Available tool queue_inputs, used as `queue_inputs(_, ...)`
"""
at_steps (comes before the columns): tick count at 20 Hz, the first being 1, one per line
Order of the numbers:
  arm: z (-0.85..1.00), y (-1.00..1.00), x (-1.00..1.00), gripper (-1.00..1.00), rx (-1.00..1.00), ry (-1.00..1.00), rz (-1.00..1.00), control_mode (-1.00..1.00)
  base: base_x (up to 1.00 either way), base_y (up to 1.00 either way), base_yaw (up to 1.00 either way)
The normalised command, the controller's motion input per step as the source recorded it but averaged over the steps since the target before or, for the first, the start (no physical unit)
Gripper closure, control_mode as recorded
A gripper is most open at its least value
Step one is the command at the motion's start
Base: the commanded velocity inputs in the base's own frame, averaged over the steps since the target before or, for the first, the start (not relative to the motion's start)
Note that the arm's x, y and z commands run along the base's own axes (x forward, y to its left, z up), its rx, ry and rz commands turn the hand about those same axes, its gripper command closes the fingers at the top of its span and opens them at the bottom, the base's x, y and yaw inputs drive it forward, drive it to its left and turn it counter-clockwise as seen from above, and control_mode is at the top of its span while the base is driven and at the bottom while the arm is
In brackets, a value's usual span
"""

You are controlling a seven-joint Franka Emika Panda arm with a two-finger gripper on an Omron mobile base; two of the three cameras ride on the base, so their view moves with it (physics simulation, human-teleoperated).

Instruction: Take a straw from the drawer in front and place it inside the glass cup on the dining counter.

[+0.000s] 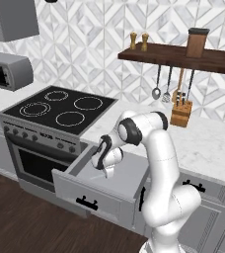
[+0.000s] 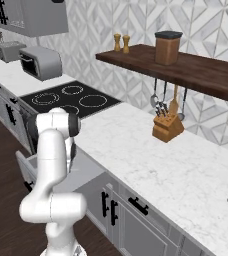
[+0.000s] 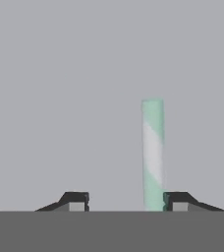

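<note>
Closing on the straw in the open drawer

Your gripper [image 3: 126, 202] is down in the drawer [image 1: 115, 179], jaws half-closed with a gap left; the straw [image 3: 153, 152] lies against the right fingertip [image 3: 179, 202], off-centre. Shift right to centre it, then squeeze gently before you lift.

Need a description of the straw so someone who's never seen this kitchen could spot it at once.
Start at the black stove; just to its right the light-grey drawer with the small black bar handle stands pulled open, the arm reaching into it. On the drawer's plain grey floor lies the straw, right beside one of the fingers. It is a thin stick striped pale green and white.
</note>
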Motion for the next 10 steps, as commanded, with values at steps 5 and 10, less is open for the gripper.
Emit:
queue_inputs(5,-1.00,-0.28,-1.00,1.00,0.15,-0.19,-0.07,-1.00,0.00,0.00,0.00)
queue_inputs(10,-1.00,-0.19,-1.00,1.00,0.13,-0.19,-0.02,-1.00,0.00,0.00,0.00)
